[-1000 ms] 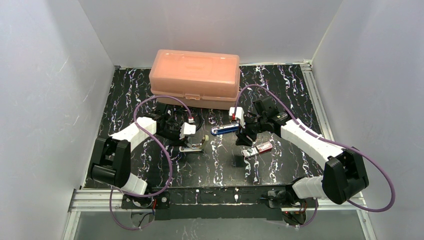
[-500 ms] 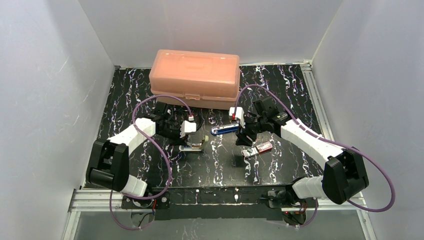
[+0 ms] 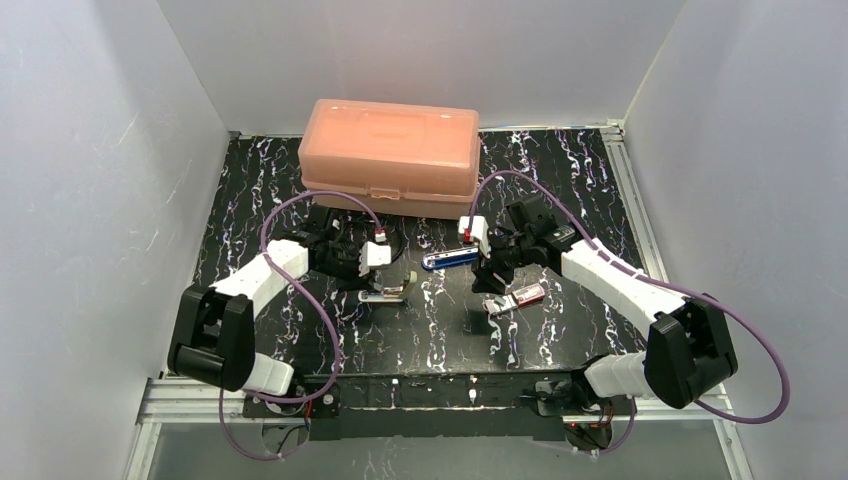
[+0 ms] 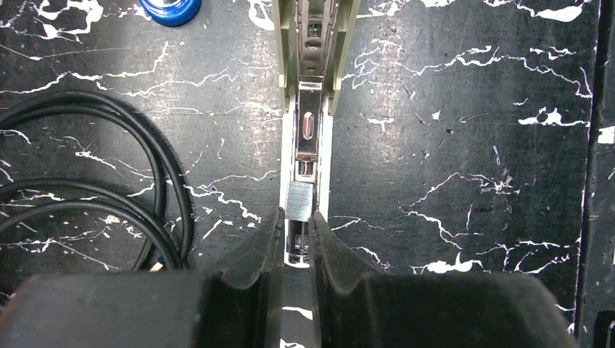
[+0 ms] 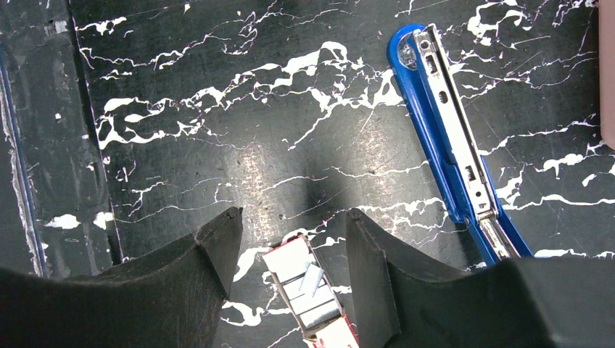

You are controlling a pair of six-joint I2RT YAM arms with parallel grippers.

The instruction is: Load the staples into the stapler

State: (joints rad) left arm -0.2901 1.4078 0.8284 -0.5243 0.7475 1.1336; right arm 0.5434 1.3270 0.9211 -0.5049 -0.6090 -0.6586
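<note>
A pale stapler (image 4: 307, 130) lies opened on the black mat, its metal channel running away from my left gripper (image 4: 297, 215). That gripper's jaws are nearly together at the channel's near end, shut on a short silvery strip of staples (image 4: 299, 197). From above, the left gripper (image 3: 366, 288) sits at the left end of the stapler (image 3: 390, 293). The staples (image 5: 308, 286), a pink-red box with its white tray slid out, lie between the spread fingers of my right gripper (image 5: 294, 217). It is open and touches nothing. The box (image 3: 517, 298) shows beside the right gripper (image 3: 488, 283).
A blue stapler (image 5: 450, 138) lies opened on the mat, left of the right gripper; it also shows mid-table (image 3: 450, 259). A large pink lidded case (image 3: 390, 155) stands at the back. A black cable loop (image 4: 109, 181) lies behind the pale stapler.
The left arm's elbow has swung slightly left and toward the near edge, the gripper staying nearly in place over the pale stapler. The right arm and the box have not moved.
</note>
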